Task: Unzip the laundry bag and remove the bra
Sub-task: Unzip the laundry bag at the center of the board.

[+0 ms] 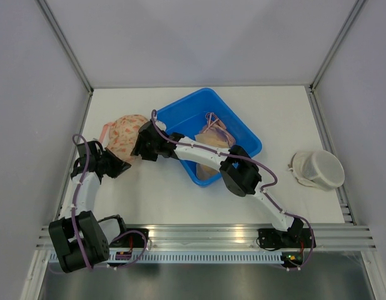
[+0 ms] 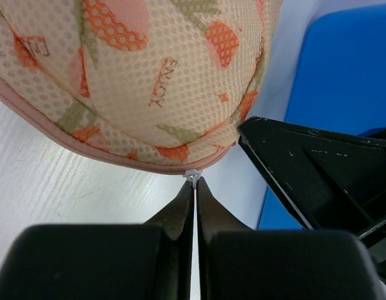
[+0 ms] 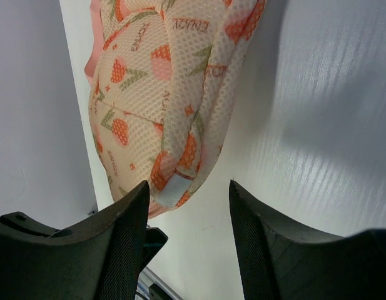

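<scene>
Left gripper (image 2: pixel 194 186): jaws are seen pressed together, with the small metal zip pull (image 2: pixel 193 176) pinched at their very tips. The bag (image 2: pixel 149 81) lies on the table (image 1: pixel 268 112) just ahead of those tips, domed and full. Its pink zip seam runs off to the left of the pull. Along the stretch that shows, the seam is closed.

Right gripper (image 3: pixel 187 187): jaws are spread wide and nothing is held. The bag's near end, with a white tab (image 3: pixel 171 190), is seen just beyond and between the fingertips; contact cannot be told. In the left wrist view one right finger (image 2: pixel 318 169) stands just right of the left tips, near the pull.

Bin (image 1: pixel 186 119): behind the right gripper, on the side away from the bag. Some cloth lies in it; its kind cannot be told.

Progress, as judged: early. The pull is gripped, but no opening of the zip is seen. The bra is not seen for certain anywhere and is judged to be inside the bag. Left to do: the bag to be steadied, the pull to be drawn along the seam, the bra to be lifted out.
</scene>
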You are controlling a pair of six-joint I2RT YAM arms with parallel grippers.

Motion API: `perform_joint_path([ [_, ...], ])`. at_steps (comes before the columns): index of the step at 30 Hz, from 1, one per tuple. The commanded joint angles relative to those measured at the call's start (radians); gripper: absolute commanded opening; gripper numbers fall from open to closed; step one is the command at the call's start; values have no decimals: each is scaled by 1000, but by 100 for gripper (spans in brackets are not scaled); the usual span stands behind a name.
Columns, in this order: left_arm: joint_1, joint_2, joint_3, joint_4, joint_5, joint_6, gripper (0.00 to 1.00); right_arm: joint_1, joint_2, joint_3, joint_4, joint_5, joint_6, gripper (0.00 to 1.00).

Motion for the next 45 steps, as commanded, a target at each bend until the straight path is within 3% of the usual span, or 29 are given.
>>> perform_joint_path([
  [1, -3, 3, -5, 67, 56, -14, 2, 8, -71, -9, 2, 15, 39, 59],
  [14, -3, 21, -17, 87, 108, -17, 2, 17, -34, -17, 112, 12, 90, 56],
  [20, -3, 38, -15, 86, 101, -11, 2, 15, -36, -17, 149, 12, 90, 35],
  [24, -3, 40, 4, 64, 90, -11, 2, 15, -51, -20, 140, 29, 73, 12],
  [27, -3, 46, 27, 17, -3, 4, 2, 12, -71, -31, 129, 38, 48, 0],
  [31, -2, 55, 81, -64, -195, 43, 2, 0, -94, -57, 128, 15, 6, 0],
  [36, 0, 77, 132, -109, -299, 23, 2, -11, -113, -58, 134, -17, -51, 0],
  [45, -6, 41, 114, -121, -258, 20, 2, -14, -71, 11, 60, -51, -116, 0],
])
